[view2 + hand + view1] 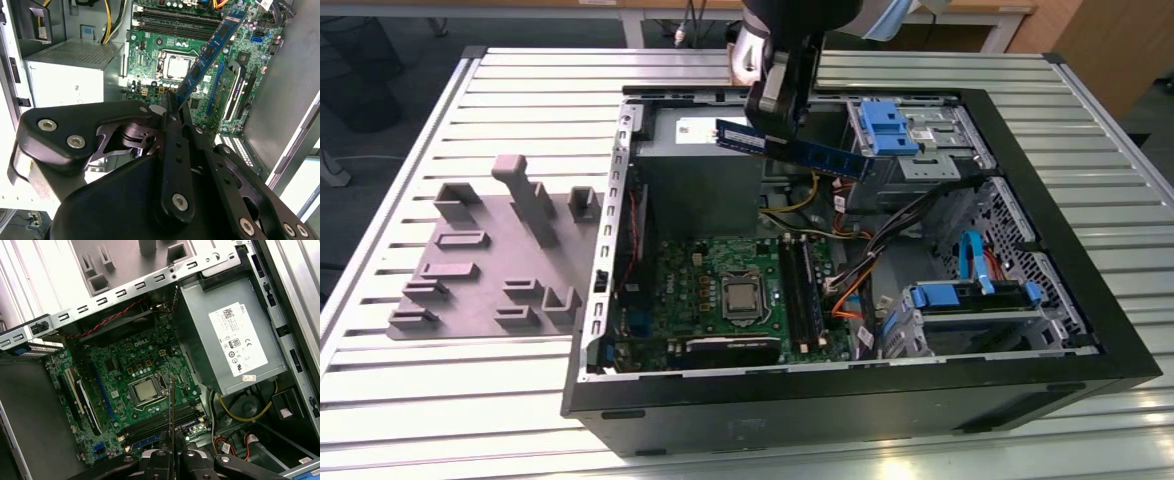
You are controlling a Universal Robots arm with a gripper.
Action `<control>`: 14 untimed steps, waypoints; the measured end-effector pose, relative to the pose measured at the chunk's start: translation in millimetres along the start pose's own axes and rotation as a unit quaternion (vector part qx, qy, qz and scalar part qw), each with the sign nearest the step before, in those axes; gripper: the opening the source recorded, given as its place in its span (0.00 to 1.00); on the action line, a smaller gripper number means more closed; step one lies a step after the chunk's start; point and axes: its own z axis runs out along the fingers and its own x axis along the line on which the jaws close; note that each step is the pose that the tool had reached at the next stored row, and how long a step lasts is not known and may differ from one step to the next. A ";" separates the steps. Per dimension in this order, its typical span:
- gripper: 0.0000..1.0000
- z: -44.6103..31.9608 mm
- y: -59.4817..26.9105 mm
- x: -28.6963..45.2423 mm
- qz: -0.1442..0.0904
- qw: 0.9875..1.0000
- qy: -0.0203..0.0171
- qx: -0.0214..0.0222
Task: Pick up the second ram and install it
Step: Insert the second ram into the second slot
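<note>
The pick-up was done: the gripper [774, 112] was clamped near the middle of the long dark-blue second ram stick [798, 149], which hung tilted above the green motherboard [714, 290]. It was not yet seated. The open black computer case [1067, 205] held that motherboard, with a grey power supply [225, 335] beside it.

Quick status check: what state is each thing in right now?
Long dark-blue ram stick: held aloft, tilted, not seated in any slot.
Black gripper: shut on that stick.
Black computer case: on its side, open.
Silver processor on the green motherboard: uncovered in its socket.
</note>
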 end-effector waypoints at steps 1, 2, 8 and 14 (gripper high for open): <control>0.14 0.0 0.0 0.0 0.000 1.000 0.000 0.000; 0.14 0.0 0.0 0.0 0.001 1.000 0.000 0.000; 0.14 0.0 0.0 0.0 0.002 1.000 0.000 0.000; 0.14 0.0 0.0 0.0 0.004 1.000 0.000 0.000</control>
